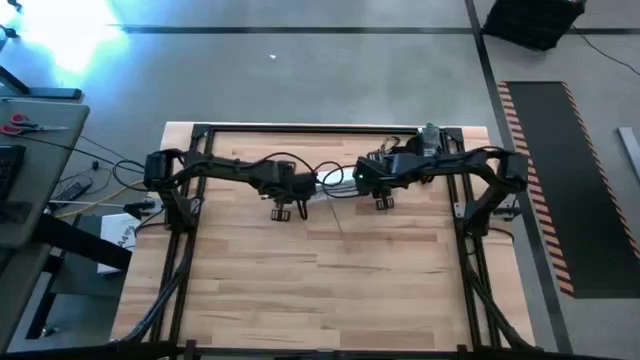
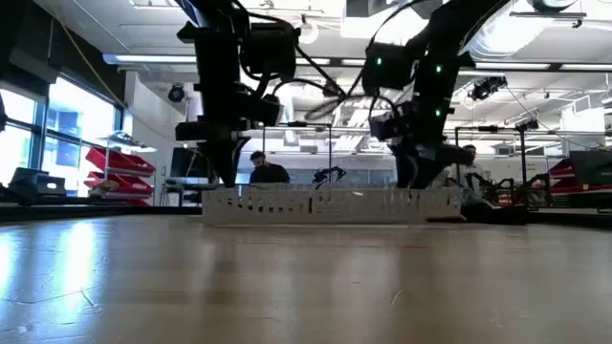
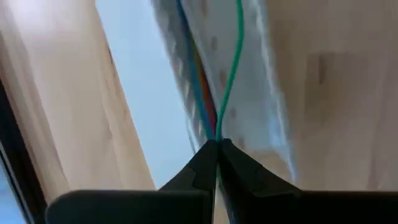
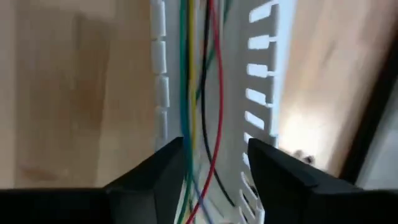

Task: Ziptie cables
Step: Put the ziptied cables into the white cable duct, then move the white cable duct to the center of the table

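Upper middle of the high view: left gripper (image 3: 217,144) pinched on the cables (image 3: 225,93), which lie inside the white channel (image 4: 264,93). Right gripper (image 4: 214,158) spread wide astride them.

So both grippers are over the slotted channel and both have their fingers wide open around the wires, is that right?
Not quite. Only the right gripper is open, its fingers either side of the cables in the slotted channel, as the right wrist view shows. In the left wrist view the left gripper is shut on the cables.
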{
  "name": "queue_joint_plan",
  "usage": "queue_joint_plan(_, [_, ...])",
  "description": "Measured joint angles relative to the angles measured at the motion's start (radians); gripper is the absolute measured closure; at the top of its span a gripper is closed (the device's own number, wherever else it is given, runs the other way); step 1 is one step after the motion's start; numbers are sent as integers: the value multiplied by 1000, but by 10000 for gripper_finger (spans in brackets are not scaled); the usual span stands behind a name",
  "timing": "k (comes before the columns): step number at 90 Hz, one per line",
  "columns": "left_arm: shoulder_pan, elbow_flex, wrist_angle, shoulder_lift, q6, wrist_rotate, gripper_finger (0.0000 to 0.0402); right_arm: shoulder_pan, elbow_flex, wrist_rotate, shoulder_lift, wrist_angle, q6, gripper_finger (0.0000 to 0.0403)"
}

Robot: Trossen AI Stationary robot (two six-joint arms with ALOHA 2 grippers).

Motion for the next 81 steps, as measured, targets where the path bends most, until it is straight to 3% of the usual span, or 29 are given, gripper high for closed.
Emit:
queue_joint_plan(52, [0, -31, 144, 0, -6, 62, 395, 10, 0, -217, -29, 49, 101, 233])
queue_joint_plan(63, [0, -62, 199, 0, -29, 125, 360, 12, 0, -257, -30, 72, 112, 233])
queue_joint_plan(81, [0, -53, 165, -11, -57, 103, 267, 9, 0, -311, -73, 45, 96, 233])
